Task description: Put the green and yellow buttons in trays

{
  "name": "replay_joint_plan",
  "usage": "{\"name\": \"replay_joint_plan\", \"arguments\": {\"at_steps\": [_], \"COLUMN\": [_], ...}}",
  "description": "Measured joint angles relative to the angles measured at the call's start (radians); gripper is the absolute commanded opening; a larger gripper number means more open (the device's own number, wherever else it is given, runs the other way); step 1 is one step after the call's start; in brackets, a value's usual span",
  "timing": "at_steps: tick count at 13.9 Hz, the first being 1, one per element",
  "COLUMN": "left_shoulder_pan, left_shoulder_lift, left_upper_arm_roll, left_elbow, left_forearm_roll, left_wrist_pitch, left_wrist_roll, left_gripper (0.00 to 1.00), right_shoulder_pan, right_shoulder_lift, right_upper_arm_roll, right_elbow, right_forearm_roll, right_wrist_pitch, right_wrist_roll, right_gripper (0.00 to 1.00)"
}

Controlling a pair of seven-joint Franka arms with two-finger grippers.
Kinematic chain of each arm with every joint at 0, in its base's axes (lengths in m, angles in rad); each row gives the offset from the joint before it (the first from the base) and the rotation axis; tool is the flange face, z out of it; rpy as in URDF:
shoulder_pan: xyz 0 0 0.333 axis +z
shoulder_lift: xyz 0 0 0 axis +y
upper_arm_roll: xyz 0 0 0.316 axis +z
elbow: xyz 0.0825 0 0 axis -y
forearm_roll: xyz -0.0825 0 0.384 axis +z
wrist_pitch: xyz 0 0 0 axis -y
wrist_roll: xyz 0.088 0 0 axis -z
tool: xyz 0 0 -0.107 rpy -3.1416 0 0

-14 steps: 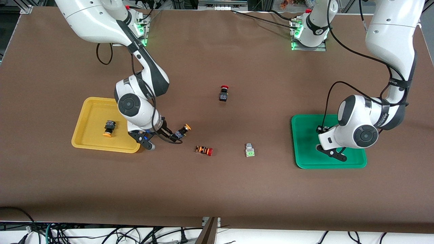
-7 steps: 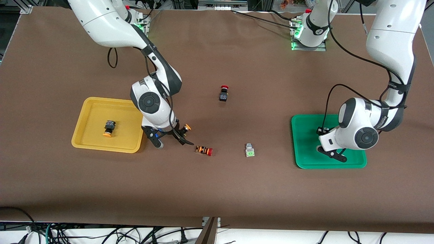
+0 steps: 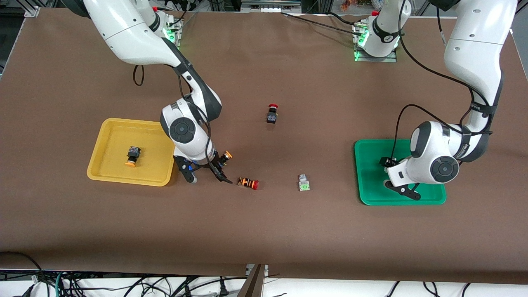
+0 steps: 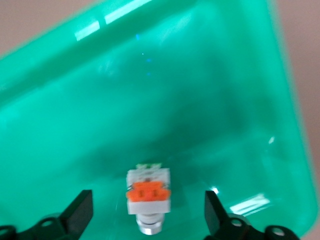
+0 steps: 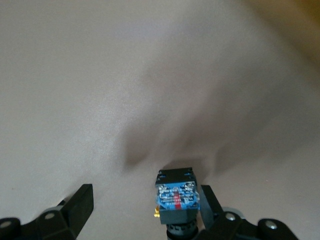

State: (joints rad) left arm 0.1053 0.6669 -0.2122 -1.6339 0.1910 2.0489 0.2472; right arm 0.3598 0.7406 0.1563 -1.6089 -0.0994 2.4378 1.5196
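Observation:
My right gripper (image 3: 207, 176) is open low over the table beside the yellow tray (image 3: 108, 176). A black-bodied button with a yellow-orange cap (image 3: 225, 157) lies between its fingers, close against one finger, as the right wrist view (image 5: 176, 200) shows. A second yellow-capped button (image 3: 132, 156) lies in the yellow tray. My left gripper (image 3: 399, 188) is open over the green tray (image 3: 368, 194). A silver-white button with an orange face (image 4: 148, 194) lies in that tray between the fingers (image 4: 80, 212), free of them. A silver-white button with a green face (image 3: 304, 182) lies on the table between the trays.
A black button with a red mushroom cap (image 3: 272, 113) stands mid-table, farther from the front camera. A red-capped button with an orange-striped body (image 3: 248, 183) lies just beside my right gripper's finger, toward the green-faced button.
My right arm has swung from the yellow tray's edge toward the table's middle, so its open fingers now straddle the yellow-capped button. My left gripper has shifted slightly over the green tray.

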Motion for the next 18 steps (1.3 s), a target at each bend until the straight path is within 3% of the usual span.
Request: {"name": "replay_joint_plan", "arguments": {"at_steps": [4, 9, 11, 16, 18], "left_shoulder_pan": [-0.027, -0.167, -0.205, -0.307, -0.368], "left_shoulder_lift": [-0.044, -0.004, 0.044, 0.160, 0.200], "left_upper_arm_roll": [-0.132, -0.142, -0.141, -0.107, -0.074], "left_elbow": [0.106, 0.220, 0.255, 0.286, 0.316], "left_forearm_roll": [-0.010, -0.015, -0.015, -0.015, -0.015], "left_wrist_pitch": [-0.107, -0.110, -0.024, 0.128, 0.134], "left_wrist_roll": [-0.184, -0.590, -0.651, -0.891, -0.946], "left_gripper": [1.00, 1.00, 1.00, 1.00, 1.00], "right_shoulder_pan": [0.016, 0.025, 0.032, 0.041, 0.041], "right_shoulder_lift": [0.013, 0.028, 0.039, 0.045, 0.044], "right_upper_arm_roll": [0.000, 0.000, 0.000, 0.000, 0.000], "right_elbow": [0.000, -0.004, -0.016, -0.013, -0.012], "right_forearm_roll": [0.000, -0.007, -0.033, -0.049, -0.051], "right_wrist_pitch": [0.007, 0.006, 0.006, 0.009, 0.008], "right_wrist_roll": [0.031, 0.032, 0.033, 0.036, 0.030], "right_gripper": [0.95, 0.91, 0.75, 0.06, 0.00]}}
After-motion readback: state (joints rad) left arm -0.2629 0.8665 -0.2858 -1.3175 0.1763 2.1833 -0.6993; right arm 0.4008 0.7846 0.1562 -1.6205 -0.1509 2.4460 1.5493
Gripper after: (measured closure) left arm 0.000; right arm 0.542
